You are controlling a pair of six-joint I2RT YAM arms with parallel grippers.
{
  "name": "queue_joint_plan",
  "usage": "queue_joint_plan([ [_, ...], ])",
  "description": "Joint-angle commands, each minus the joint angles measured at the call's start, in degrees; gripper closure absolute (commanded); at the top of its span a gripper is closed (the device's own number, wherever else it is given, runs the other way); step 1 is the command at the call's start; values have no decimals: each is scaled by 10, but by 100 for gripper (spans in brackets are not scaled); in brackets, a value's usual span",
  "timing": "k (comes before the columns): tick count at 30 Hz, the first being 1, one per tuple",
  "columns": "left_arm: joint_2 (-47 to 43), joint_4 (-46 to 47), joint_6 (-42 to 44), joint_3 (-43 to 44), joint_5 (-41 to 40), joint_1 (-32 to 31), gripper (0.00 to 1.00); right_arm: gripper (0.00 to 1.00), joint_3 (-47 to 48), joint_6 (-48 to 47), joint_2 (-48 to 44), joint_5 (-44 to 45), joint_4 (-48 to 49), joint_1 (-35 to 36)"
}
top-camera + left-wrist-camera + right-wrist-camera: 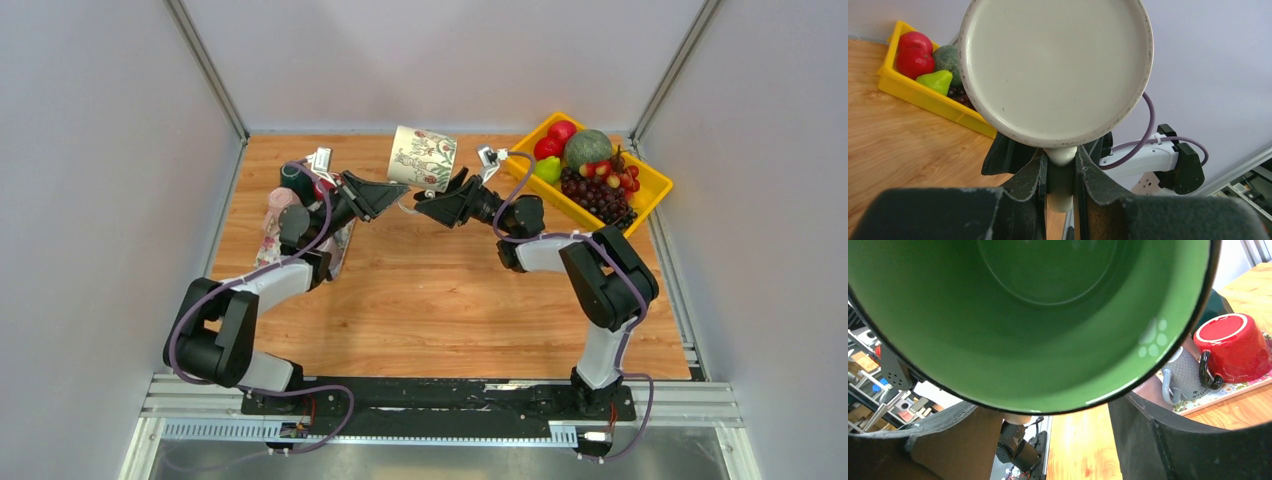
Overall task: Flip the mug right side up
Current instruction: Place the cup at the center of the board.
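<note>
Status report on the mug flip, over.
Left gripper shut on the mug by its handle. Right gripper open, straddling the rim. Mug airborne, on its side. Yellow fruit tray beside, not touching.

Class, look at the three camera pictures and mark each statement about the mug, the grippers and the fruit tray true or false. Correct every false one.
1. The mug is held in the air above the table, tipped onto its side. True.
2. The left gripper has its jaws shut on the mug's handle. True.
3. The mug is blue inside. False: the inside is green.
4. The yellow tray of fruit sits at the near left corner. False: it sits at the far right.
5. The right gripper faces the mug's base. False: it faces the open mouth, and the base faces the left wrist camera.
</note>
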Motion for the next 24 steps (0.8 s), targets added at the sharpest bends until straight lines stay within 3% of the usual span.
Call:
queue_joint_plan([
  [1,-3,122,7,14,-21,-15,100,25,19,28,7,28,144,5],
  [10,7,105,26,3,-27,-20,100,26,20,40,-5,43,150,-9],
  [24,21,94,49,-14,-30,-51,100,35,18,77,-6,77,152,-39],
])
